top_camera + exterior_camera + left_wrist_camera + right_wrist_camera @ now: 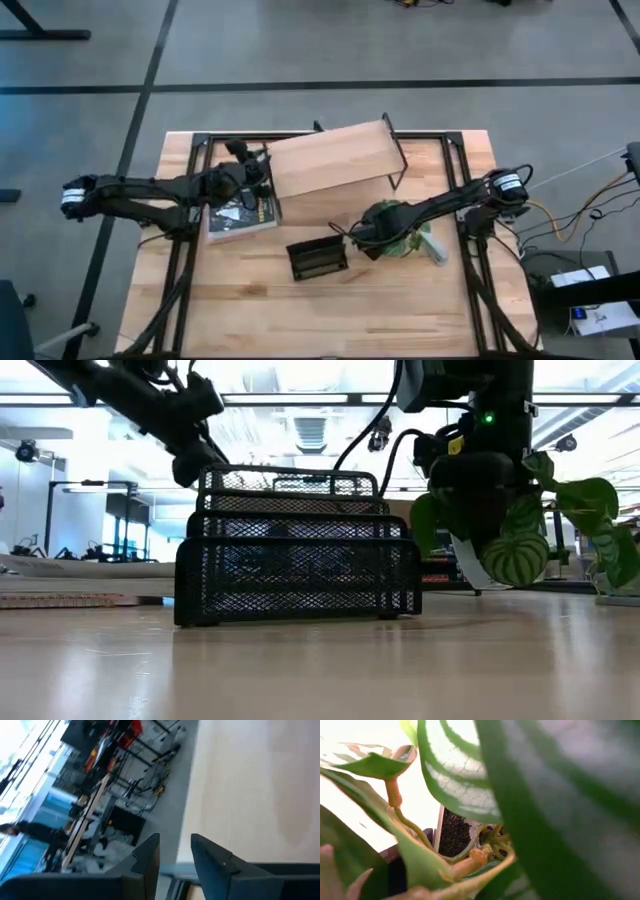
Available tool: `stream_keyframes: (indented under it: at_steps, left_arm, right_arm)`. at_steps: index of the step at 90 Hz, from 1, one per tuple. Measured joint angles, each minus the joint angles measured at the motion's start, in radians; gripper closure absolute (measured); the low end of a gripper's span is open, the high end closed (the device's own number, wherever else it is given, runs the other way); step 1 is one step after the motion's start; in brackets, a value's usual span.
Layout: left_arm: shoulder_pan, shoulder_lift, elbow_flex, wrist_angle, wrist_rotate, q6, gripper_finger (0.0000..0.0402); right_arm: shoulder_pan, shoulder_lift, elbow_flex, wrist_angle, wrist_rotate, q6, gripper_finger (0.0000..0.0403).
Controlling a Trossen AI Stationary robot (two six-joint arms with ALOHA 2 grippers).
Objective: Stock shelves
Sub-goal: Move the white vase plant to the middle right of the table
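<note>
**Shelf still bare; plant, book and rack not yet stocked**

In the high view the riser shelf (335, 158) sits upper centre of the frame, its light wood board showing nothing on top. By that, no stocking is done yet.

The right gripper (383, 232) is down at the potted plant (405, 240), right of centre and below the shelf. Its wrist view is filled with striped leaves and dark soil (454, 834), and the low view shows the plant (520, 550) under the arm with its pot hidden, so I cannot tell whether the fingers are closed on it.

The left gripper (243, 165) hovers at the shelf's left end, above a book (243, 215) lying flat on the tabletop (300, 310). Its wrist view shows its fingers (216, 860) a little apart with nothing between them.

A black wire mesh rack (317, 259) stands on the table, lower centre, also unplaced.

Likely left: plant, book, perhaps the rack, onto the shelf.
</note>
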Motion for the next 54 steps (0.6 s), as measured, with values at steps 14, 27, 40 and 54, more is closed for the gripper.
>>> stream_keyframes:
  at_steps: [14,27,40,54]
  left_arm:
    - [0.011,-0.003,0.000,0.007,-0.007,-0.010,0.0304]
    - [-0.013,-0.018,0.000,0.008,-0.016,-0.048,0.0304]
    - [-0.073,-0.023,0.000,-0.039,-0.016,-0.066,0.0304]
    - [-0.115,0.001,0.000,-0.042,-0.016,-0.093,0.0313]
  right_arm:
    - [0.000,0.000,0.000,0.001,0.000,0.000,0.0039]
    - [0.000,0.000,0.000,0.001,0.000,0.000,0.0039]
    - [0.000,0.000,0.000,0.001,0.000,0.000,0.0039]
    - [0.000,0.000,0.000,0.001,0.000,0.007,0.0039]
